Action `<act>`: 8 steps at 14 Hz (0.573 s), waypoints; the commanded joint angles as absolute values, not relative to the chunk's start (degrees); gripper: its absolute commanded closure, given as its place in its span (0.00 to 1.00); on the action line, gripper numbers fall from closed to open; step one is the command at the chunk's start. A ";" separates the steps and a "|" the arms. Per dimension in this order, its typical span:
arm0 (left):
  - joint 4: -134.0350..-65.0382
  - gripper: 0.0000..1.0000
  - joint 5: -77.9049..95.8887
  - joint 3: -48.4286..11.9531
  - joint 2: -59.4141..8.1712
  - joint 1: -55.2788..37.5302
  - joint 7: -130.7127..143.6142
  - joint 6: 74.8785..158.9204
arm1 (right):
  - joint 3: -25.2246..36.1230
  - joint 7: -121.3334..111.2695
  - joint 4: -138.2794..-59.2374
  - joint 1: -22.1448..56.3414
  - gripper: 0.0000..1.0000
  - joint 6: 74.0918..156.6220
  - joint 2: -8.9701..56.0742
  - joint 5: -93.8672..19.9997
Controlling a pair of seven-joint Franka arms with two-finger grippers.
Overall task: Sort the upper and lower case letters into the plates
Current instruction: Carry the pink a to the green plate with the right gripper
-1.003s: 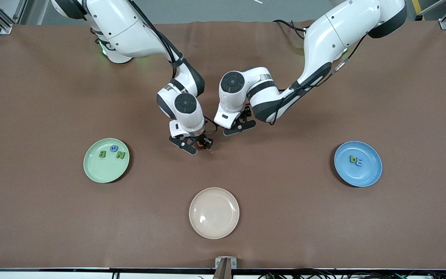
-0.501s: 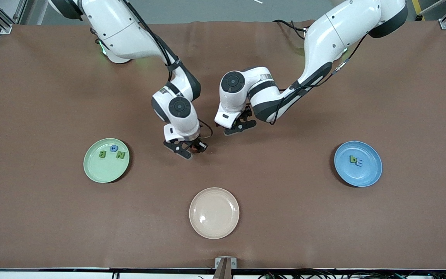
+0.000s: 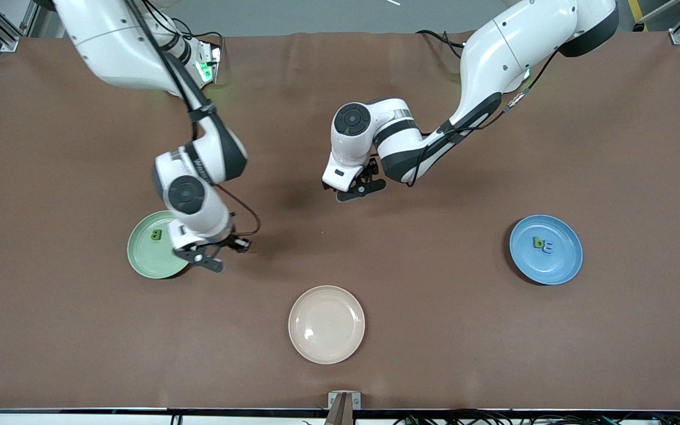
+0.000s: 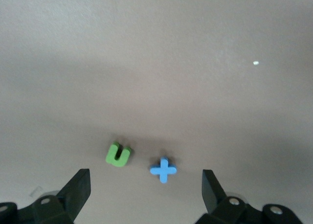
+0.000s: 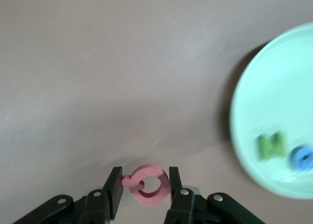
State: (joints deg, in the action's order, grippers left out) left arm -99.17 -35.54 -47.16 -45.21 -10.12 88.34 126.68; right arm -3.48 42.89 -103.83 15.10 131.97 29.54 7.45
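Note:
The pale mint green plate (image 3: 146, 260) holds a green B (image 3: 156, 235); the right wrist view shows the plate (image 5: 274, 101) with a green N (image 5: 272, 145) and a blue letter (image 5: 304, 157). My right gripper (image 3: 222, 251) is over the cloth just beside this plate, shut on a pink round letter (image 5: 148, 200). The sky blue plate (image 3: 558, 265) holds a green b (image 3: 538, 241) and a blue E (image 3: 548, 247). My left gripper (image 3: 358, 189) hangs open over the table's middle, above a green u (image 4: 118, 154) and a blue plus (image 4: 163, 169).
A cream-beige plate (image 3: 326, 324) lies bare near the front camera, between the two other plates. Brown cloth covers the whole table. The u and the plus are hidden under the left arm in the front view.
My right arm has swung from the table's middle toward the green plate, carrying the pink letter, and now covers part of that plate. The left arm has barely moved.

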 commanded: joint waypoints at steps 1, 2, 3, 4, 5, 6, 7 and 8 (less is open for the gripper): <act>-99.76 0.00 -35.33 -46.76 -44.82 -11.86 89.91 128.05 | -4.92 37.10 -106.96 9.07 1.00 132.98 28.48 8.53; -99.49 0.00 -35.33 -46.76 -45.17 -12.04 90.35 128.49 | -4.83 36.31 -107.66 8.70 1.00 132.98 28.48 8.53; -99.58 0.00 -35.42 -46.76 -45.18 -12.56 91.66 128.50 | -4.92 35.52 -108.36 8.01 1.00 132.98 28.39 8.53; -99.67 0.00 -35.42 -46.76 -45.18 -12.83 92.80 128.50 | -4.92 34.55 -108.46 7.22 1.00 132.89 28.30 8.53; -99.84 0.00 -35.42 -46.67 -45.26 -13.01 93.16 128.50 | -4.92 33.32 -108.46 6.42 1.00 132.89 28.39 8.44; -99.93 0.00 -35.42 -46.67 -45.70 -13.01 93.16 128.50 | -4.92 31.92 -108.46 5.55 1.00 132.89 28.48 8.44; -99.93 0.00 -35.68 -46.58 -46.31 -13.09 93.16 128.50 | -4.92 29.82 -108.54 4.15 1.00 133.06 28.65 8.35; -99.93 0.00 -36.47 -46.50 -46.84 -13.10 93.16 128.67 | -5.10 28.40 -109.07 3.26 1.00 133.07 28.65 8.09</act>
State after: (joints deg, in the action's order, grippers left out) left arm -99.74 -35.56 -46.90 -45.81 -12.90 92.41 127.58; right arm -3.63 31.46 -107.29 6.56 132.29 29.53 7.45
